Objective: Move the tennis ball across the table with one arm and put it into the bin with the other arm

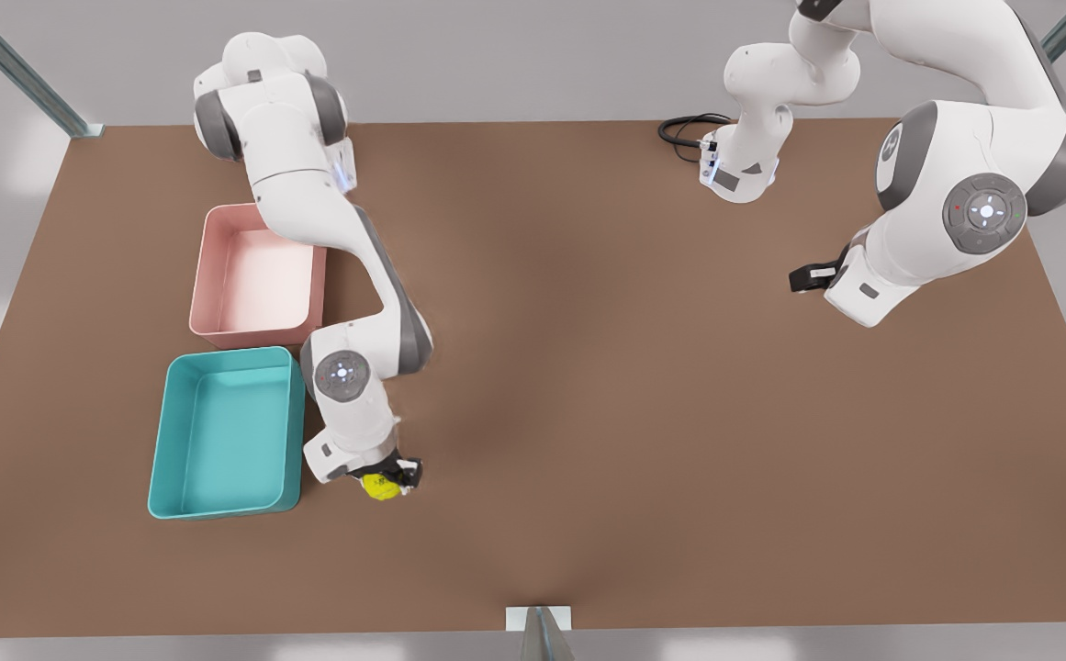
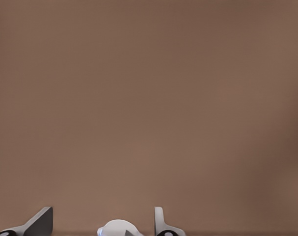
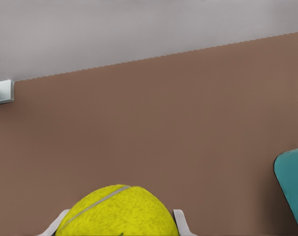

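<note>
We see right gripper (image 1: 389,477) clamping tennis ball (image 1: 379,486) just beside teal bin (image 1: 225,436); left gripper (image 1: 808,277) waits, fingers spread, above brown table (image 1: 643,386).

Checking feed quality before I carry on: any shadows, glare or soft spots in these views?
Front view: soft, diffuse light, a faint darker band across the table mid-span, pale reflections along the floor edges. Right wrist view: the tennis ball in the right end effector is evenly lit, its seam crisp; the bin corner is cut off. Left wrist view: the left end effector over plain brown, one edge darker.
</note>
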